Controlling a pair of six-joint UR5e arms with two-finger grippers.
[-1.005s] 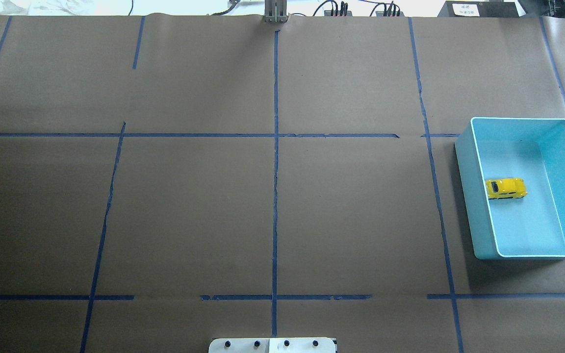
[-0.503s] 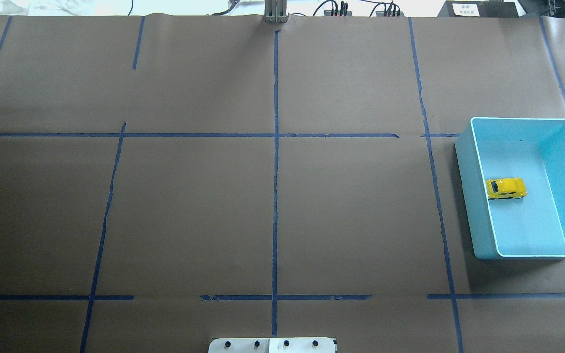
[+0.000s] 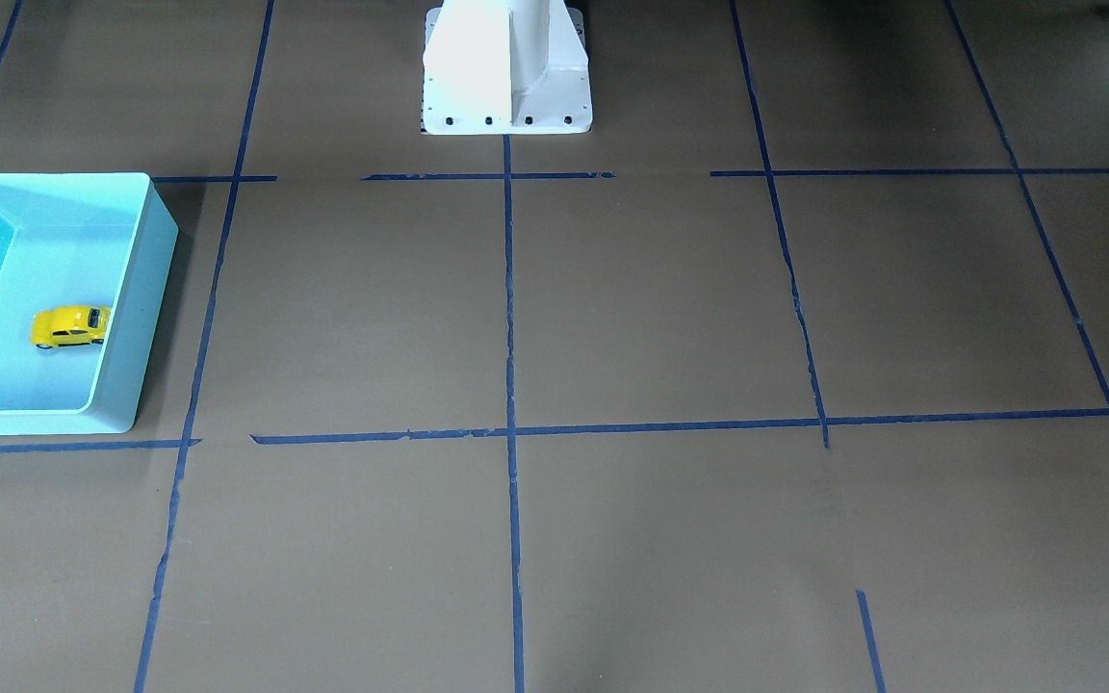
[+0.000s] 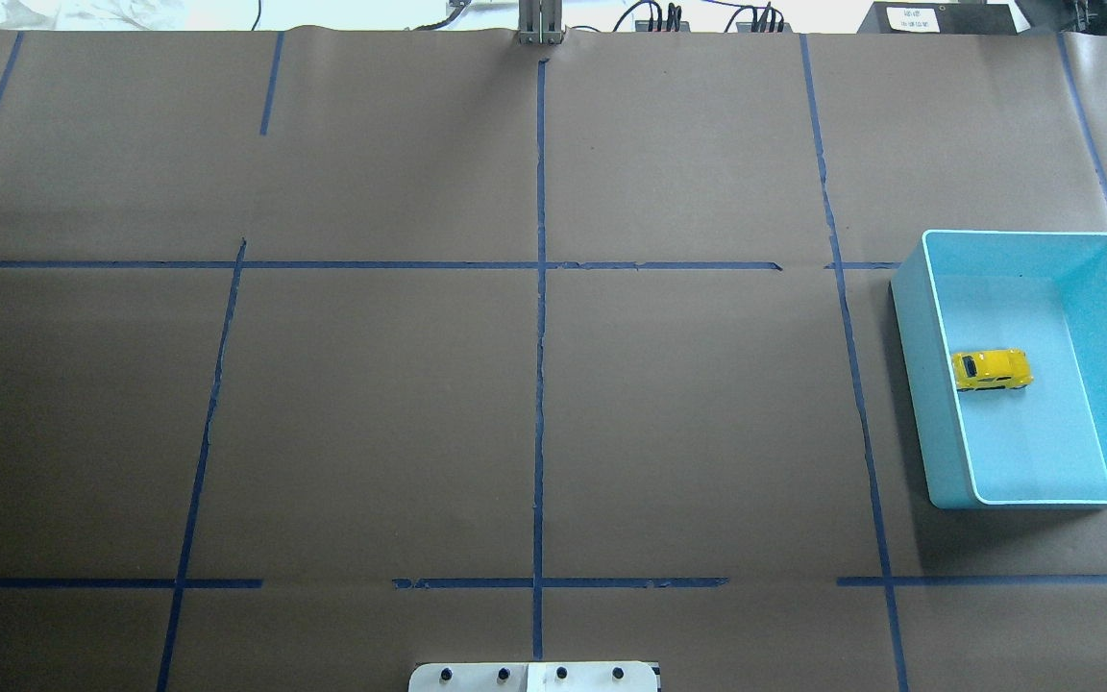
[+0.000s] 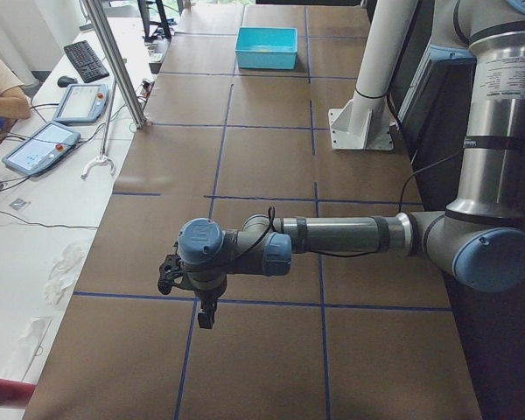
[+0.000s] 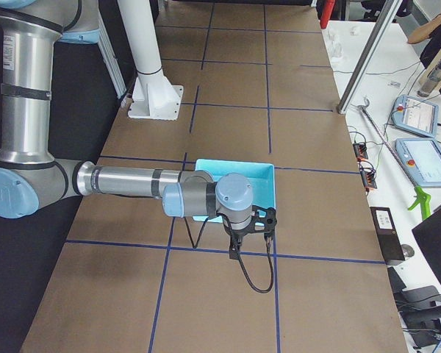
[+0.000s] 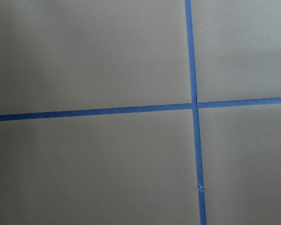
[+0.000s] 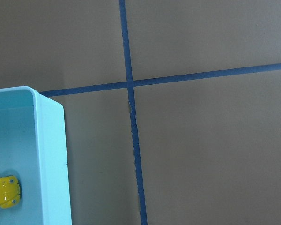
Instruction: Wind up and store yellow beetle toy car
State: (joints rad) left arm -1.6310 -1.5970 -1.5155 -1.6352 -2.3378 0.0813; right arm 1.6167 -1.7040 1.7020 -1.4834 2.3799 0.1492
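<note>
The left arm (image 5: 341,234) reached out low over the table (image 5: 262,166). Its end showed only from the side, so I could not tell whether the left jaws were parted or closed, but they had hold of nothing. Directly beneath them, the wrist view showed brown table covering and a crossing of blue tape lines (image 7: 194,105).

The right arm (image 6: 125,182) stretched out the same way, its wrist above the table beside the turquoise bin (image 6: 263,180). The right jaws were also seen only side-on, so I could not tell their gap, but they held nothing. Below them lay another tape crossing, and just beside it a corner of the bin.

Inside that bin — a little off from beneath the right jaws — sat the yellow beetle toy car (image 4: 992,369). It stood on its wheels on the bin floor, near the long wall that faced the table's middle; whether it touched that wall I could not tell. From the left jaws the car and bin were well apart, at the far end of the table. Between the two arms stood the white pedestal (image 3: 506,67) of the robot's base.
</note>
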